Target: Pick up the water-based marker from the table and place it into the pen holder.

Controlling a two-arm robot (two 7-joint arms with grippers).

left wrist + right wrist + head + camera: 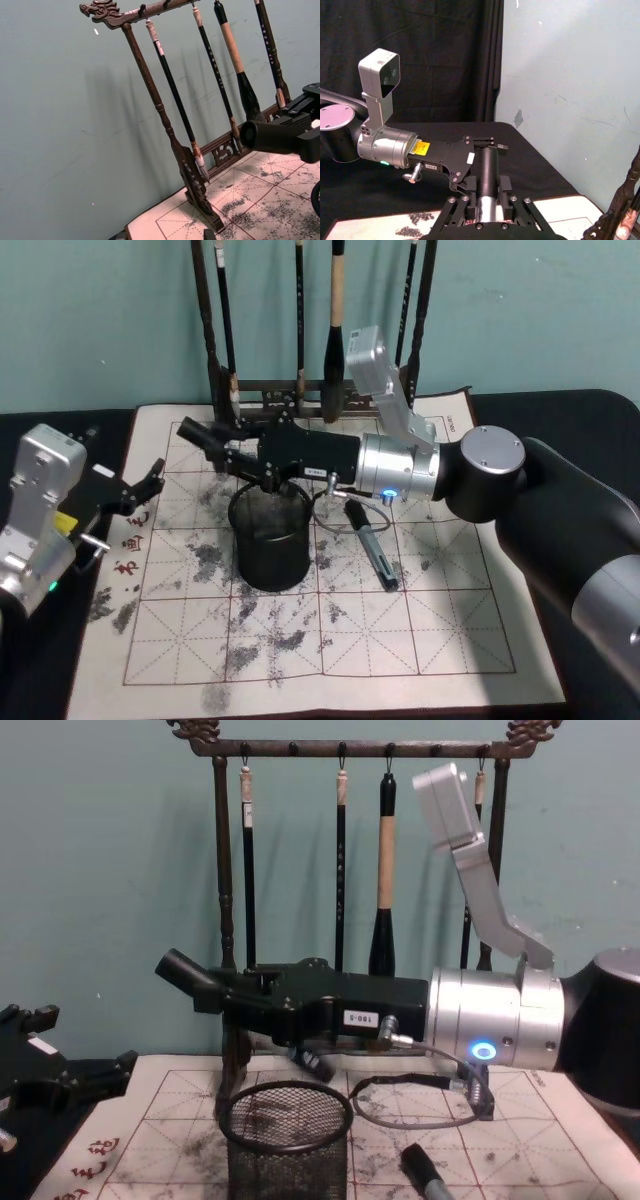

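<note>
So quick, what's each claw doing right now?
Left gripper: open, holding nothing.
Right gripper: shut on a black marker.

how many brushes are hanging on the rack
4, on the brush rack: left thin brush beside the left post, middle thin brush, thick tan brush right of it, far-right brush partly behind the right wrist camera, which may hide another.

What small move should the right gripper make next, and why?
Probably rotate the wrist to point the black water-based marker downward. The right gripper holds it at a slant above the round black wire-mesh pen holder, so releasing now would likely lay it across the rim. The left gripper hangs at the gridded paper mat's left edge.
</note>
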